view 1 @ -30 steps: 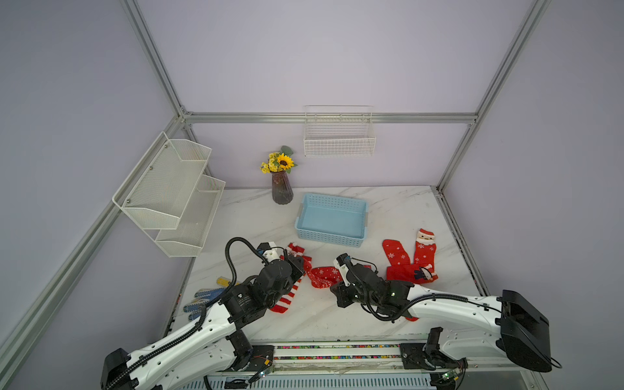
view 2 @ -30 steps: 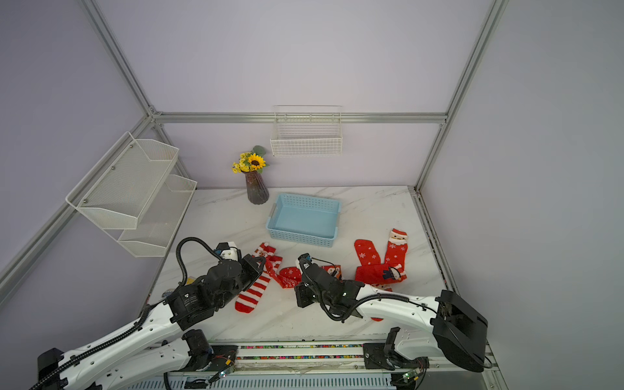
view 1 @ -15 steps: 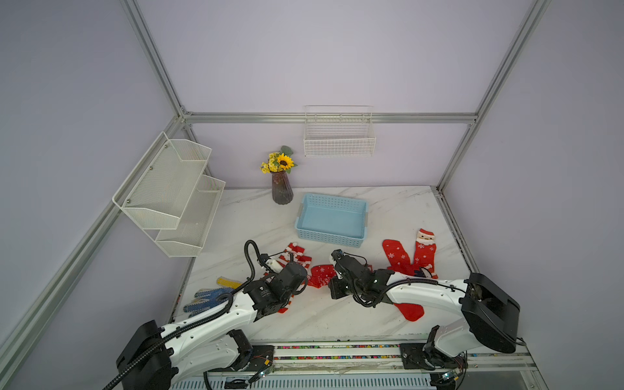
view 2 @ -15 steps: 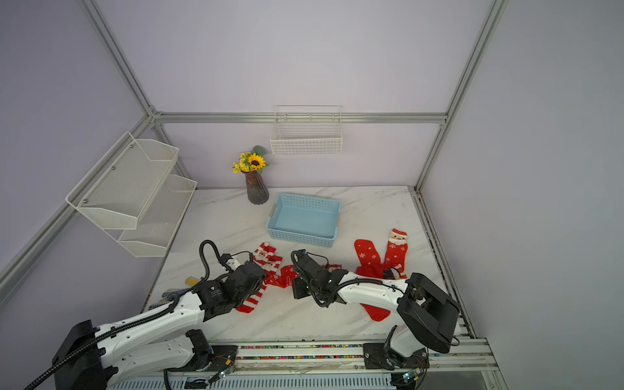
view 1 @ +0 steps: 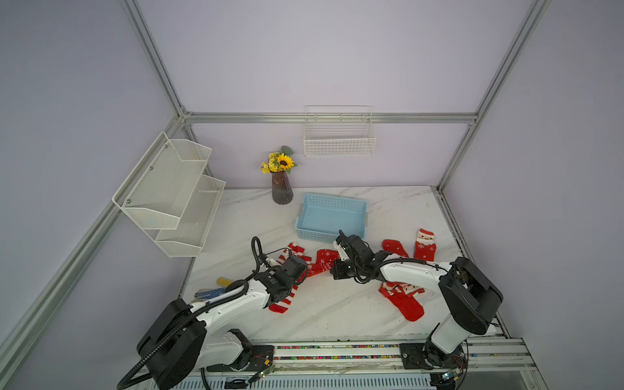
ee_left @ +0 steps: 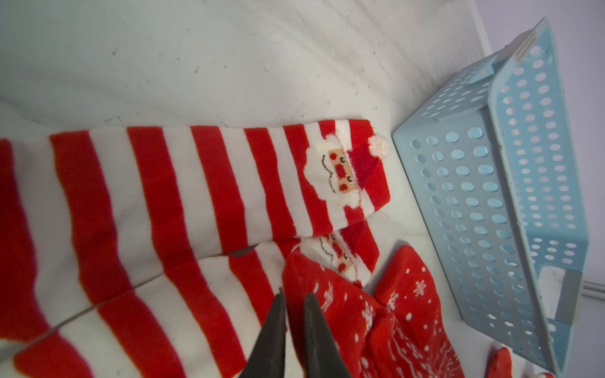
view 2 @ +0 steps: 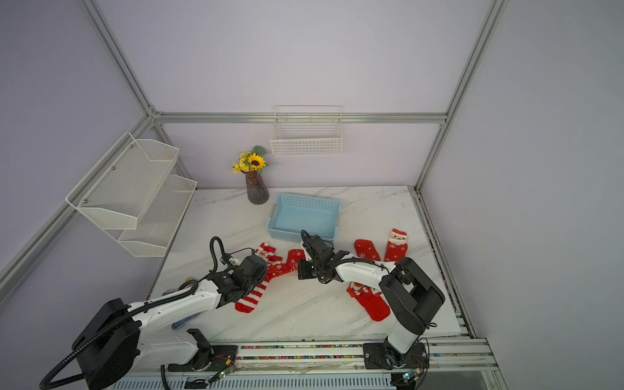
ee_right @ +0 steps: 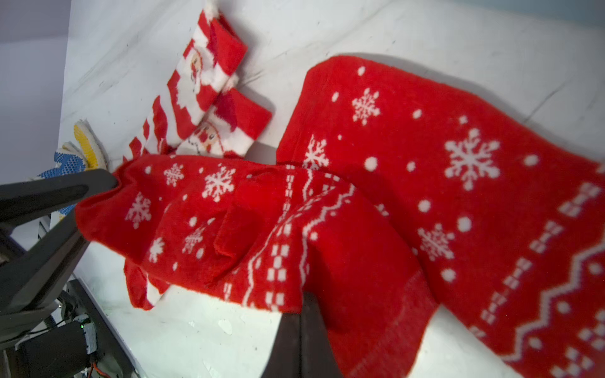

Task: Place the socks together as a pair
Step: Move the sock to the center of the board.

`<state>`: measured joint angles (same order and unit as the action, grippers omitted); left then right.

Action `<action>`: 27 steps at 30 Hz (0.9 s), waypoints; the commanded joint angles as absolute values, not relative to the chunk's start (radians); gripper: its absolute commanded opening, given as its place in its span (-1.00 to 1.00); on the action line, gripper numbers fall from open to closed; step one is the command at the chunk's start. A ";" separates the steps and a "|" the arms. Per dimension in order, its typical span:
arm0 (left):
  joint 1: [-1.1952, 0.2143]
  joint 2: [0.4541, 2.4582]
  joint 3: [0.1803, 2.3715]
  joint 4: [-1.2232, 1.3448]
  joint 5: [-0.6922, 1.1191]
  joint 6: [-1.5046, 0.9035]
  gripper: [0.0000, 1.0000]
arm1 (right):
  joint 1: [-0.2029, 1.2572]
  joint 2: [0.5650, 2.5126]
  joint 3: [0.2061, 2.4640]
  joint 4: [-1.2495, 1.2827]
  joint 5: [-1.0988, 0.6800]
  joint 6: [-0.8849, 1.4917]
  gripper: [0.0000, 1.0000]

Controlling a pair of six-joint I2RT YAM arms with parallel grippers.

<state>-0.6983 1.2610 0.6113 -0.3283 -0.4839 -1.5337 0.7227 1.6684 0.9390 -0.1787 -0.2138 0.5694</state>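
Observation:
A red snowflake sock [ee_right: 229,222] lies bunched and folded on the table between my two grippers, partly over a second, flat snowflake sock [ee_right: 458,163]. My right gripper [ee_right: 302,296] is shut on its edge. My left gripper [ee_left: 293,296] stands slightly open at the sock's other end [ee_left: 343,311], with the fabric edge between the parted fingers. Two red-and-white striped Santa socks [ee_left: 196,183] lie side by side just beyond the left gripper. In both top views the snowflake sock [view 1: 320,261] [view 2: 287,263] sits between the wrists.
A light blue basket [view 1: 332,219] stands just behind the grippers. More red socks lie at the right [view 1: 393,248] and under the right arm [view 1: 405,300]. A blue-dotted glove [view 1: 209,292] lies at the left edge. A vase [view 1: 282,189] stands at the back.
Both arms have come down toward the table with the snowflake sock bunched between them. The left gripper's jaws have parted a little; the right stays shut.

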 commanded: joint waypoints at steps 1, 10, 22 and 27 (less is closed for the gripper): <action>-0.661 1.284 0.667 -0.271 -0.473 -1.483 -0.26 | 0.686 1.690 0.982 -0.178 -0.259 0.554 -1.00; -0.591 1.254 0.702 -0.260 -0.447 -1.141 0.39 | 0.630 1.714 1.020 -0.179 -0.310 0.566 -1.00; -0.624 1.167 0.745 -0.388 -0.242 -0.581 0.48 | 0.617 1.695 1.016 -0.189 -0.346 0.600 -1.00; -0.703 1.065 0.741 -0.367 -0.270 -0.519 0.49 | 0.642 1.569 0.966 -0.231 -0.361 0.670 -1.00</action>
<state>-0.6769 1.1233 0.7097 -0.3824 -0.2798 -0.6151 0.6266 1.6653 0.9871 -0.1963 -0.3511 0.6102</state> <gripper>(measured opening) 0.742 0.039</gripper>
